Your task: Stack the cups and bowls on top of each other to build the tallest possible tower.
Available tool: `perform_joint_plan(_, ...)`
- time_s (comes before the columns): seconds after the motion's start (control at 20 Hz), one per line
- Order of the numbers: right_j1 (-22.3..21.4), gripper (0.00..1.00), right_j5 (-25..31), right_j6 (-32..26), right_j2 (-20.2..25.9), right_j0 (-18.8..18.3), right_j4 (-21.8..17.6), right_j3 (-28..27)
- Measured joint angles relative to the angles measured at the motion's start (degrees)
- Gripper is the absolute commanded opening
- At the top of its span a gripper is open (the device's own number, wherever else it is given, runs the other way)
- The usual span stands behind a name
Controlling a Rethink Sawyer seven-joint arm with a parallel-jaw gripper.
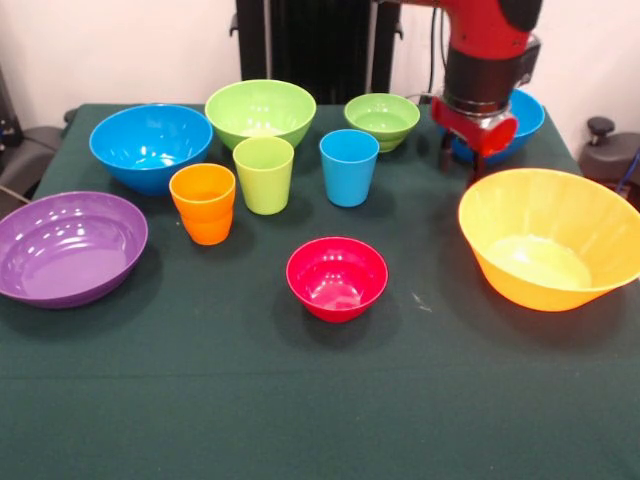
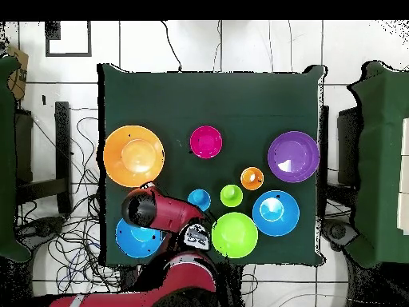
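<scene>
The cups stand upright in a row in the middle: orange cup (image 1: 203,203) (image 2: 252,177), lime green cup (image 1: 264,174) (image 2: 232,195), blue cup (image 1: 349,167) (image 2: 199,199). The bowls lie singly around them: purple bowl (image 1: 68,248) (image 2: 293,156), large blue bowl (image 1: 150,145) (image 2: 275,213), large green bowl (image 1: 260,112) (image 2: 235,234), small green bowl (image 1: 382,120), red bowl (image 1: 337,278) (image 2: 206,141), big yellow-orange bowl (image 1: 550,240) (image 2: 133,156). My gripper (image 1: 480,165) hangs low in front of a second blue bowl (image 1: 522,118) (image 2: 132,240), just behind the yellow-orange bowl. No tower shows; nothing is nested.
A dark green cloth (image 1: 300,400) (image 2: 240,96) covers the table. The arm (image 2: 160,212) covers the small green bowl and part of the second blue bowl in the overhead view. Cables lie on the floor beside the table.
</scene>
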Motion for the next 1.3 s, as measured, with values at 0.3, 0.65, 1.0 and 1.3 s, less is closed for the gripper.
perform_joint_plan(0.3, 1.92, 1.0, -0.5, 0.0, -0.9, 0.14, 0.0, -0.05)
perform_joint_plan(0.65, -0.07, 1.0, 0.61, 0.0, -1.22, 0.91, 0.0, -0.04)
perform_joint_plan(1.0, -6.32, 1.0, 8.41, 0.0, -2.76, 3.59, -0.05, -0.01)
perform_joint_plan(1.3, -10.31, 1.0, 14.44, 0.0, -4.31, 4.78, -0.07, -0.42)
